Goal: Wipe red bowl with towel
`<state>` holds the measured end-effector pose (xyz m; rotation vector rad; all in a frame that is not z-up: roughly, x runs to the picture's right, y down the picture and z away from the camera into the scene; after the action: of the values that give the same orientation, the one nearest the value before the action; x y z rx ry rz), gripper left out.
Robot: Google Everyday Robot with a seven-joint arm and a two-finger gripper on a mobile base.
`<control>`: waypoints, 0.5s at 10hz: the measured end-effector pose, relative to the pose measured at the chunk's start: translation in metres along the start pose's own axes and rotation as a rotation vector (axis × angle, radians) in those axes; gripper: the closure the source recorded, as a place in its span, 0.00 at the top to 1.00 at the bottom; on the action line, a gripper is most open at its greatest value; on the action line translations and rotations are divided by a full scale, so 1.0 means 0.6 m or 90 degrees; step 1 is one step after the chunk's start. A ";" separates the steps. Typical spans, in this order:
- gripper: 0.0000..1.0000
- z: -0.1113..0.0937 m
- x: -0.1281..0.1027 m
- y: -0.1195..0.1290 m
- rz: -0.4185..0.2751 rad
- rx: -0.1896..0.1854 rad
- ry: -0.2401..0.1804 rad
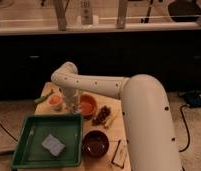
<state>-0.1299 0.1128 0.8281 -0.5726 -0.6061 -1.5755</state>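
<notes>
Where the white arm (101,86) bends at its elbow and drops toward the tabletop (43,108), the pincer (73,106) hangs low at the far-left part of the surface. State of pincer: open or closed cannot be told.

Item 1. Red bowl (88,104): shallow, orange-red, glossy inside. It stands upright on the tabletop just beside the pincer, which is at the rim on the picture's left; actual contact cannot be told.

Item 2. Small pale bowl (55,100) with orange contents: on the pincer's other side, close to it, so the pincer sits between the two bowls.

Item 3. Green object (44,96): slim, lying at the far-left edge of the tabletop, beyond the small pale bowl. Kind not legible.

Item 4. Dark clump (101,115): on the tabletop, just in front of the red bowl toward the arm's bulk, with a pale yellowish strip (112,119) alongside it.

Item 5. Dark brown bowl (95,143): near edge of the tabletop, well apart from the pincer, upright.

Item 6. Flat pale packet with dark edges (119,153): beside the dark brown bowl, next to the arm's large lower segment.

Item 7. Green tray (25,131): rectangular, occupying the near-left corner. Inside it lies the towel (54,144), a pale grey folded piece, well apart from both the pincer and the red bowl.
</notes>
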 end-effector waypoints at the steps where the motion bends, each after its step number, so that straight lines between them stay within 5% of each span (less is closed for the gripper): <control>1: 0.00 0.002 -0.001 0.034 0.013 -0.005 -0.004; 5: 0.00 0.009 0.022 0.143 0.079 -0.016 -0.008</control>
<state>-0.0456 0.1008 0.8450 -0.6287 -0.5508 -1.4659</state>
